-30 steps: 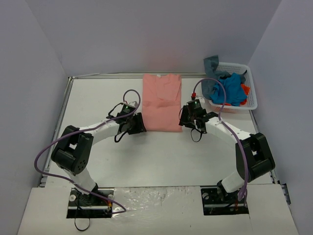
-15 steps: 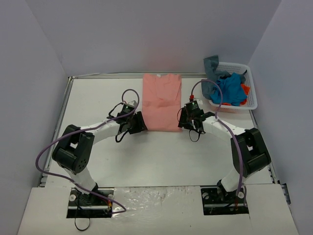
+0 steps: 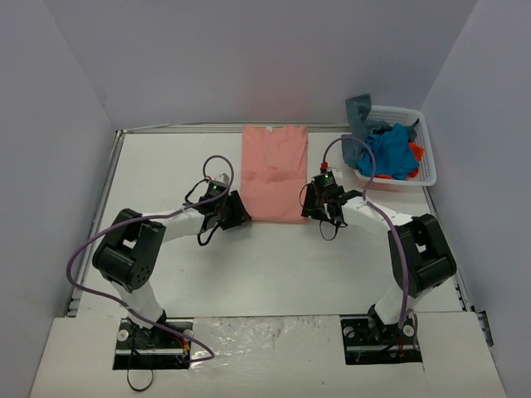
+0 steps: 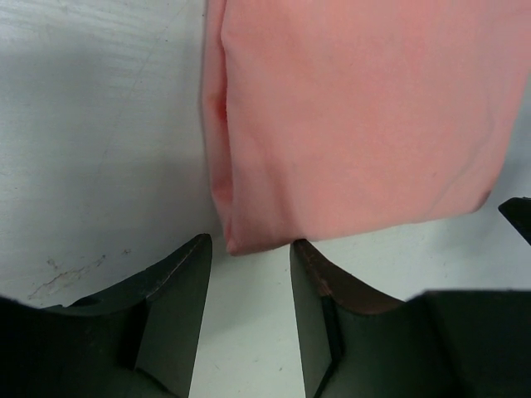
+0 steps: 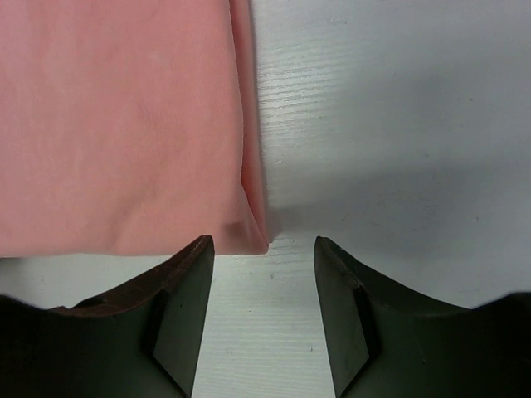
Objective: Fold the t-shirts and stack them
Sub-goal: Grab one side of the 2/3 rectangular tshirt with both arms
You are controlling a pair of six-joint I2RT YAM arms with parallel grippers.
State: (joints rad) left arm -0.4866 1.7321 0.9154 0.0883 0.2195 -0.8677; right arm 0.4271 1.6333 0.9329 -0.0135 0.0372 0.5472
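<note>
L gripper & R gripper are held open at the near corners of the salmon-pink t-shirt; nothing is gripped.

In each wrist view a near corner of the shirt is seen right at the mouth of the spread fingers, not pinched. Vs 1 s ago, the R arm's elbow has been drawn in toward centre and its gripper brought a bit lower at the shirt edge; the L arm is shifted only slightly; finger gaps are unchanged. The shirt has not been moved: it is laid flat on the table as a long folded strip, collar end far. At far right, the white basket is filled w/ a blue t-shirt & an orange-red t-shirt; a grey-blue t-shirt is draped over its far-left rim.
</note>
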